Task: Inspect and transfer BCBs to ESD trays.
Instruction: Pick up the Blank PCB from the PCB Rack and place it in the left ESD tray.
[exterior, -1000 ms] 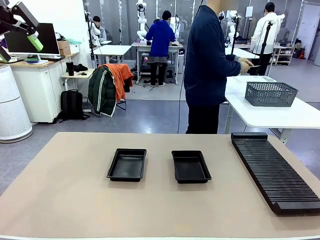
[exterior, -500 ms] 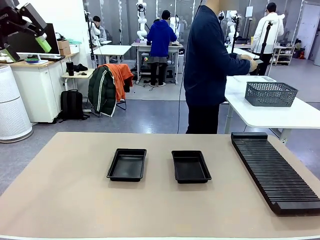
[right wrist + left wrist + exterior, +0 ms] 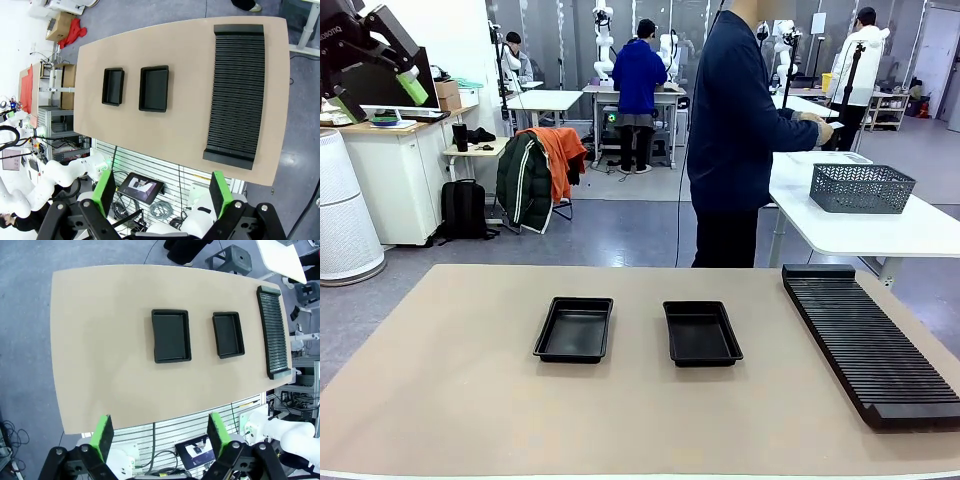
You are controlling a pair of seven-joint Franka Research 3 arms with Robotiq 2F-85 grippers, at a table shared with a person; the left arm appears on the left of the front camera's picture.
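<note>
While both ESD trays (image 3: 574, 329) sit empty mid-frame on the tabletop (image 3: 450, 400), our left hand (image 3: 160, 421) and right hand (image 3: 162, 180) hang spread, holding nothing. We expect BCBs light, stiff, fragile: pinch opposite edges, off the faces.

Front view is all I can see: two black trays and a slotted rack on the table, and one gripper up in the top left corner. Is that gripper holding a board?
Observer: No. The left wrist view shows the left gripper open and holding nothing, raised high above the table.
Operator: And the other arm? It's out of my picture.
Observer: The right wrist view shows the right gripper open and holding nothing too, looking down on the table from high up.
</note>
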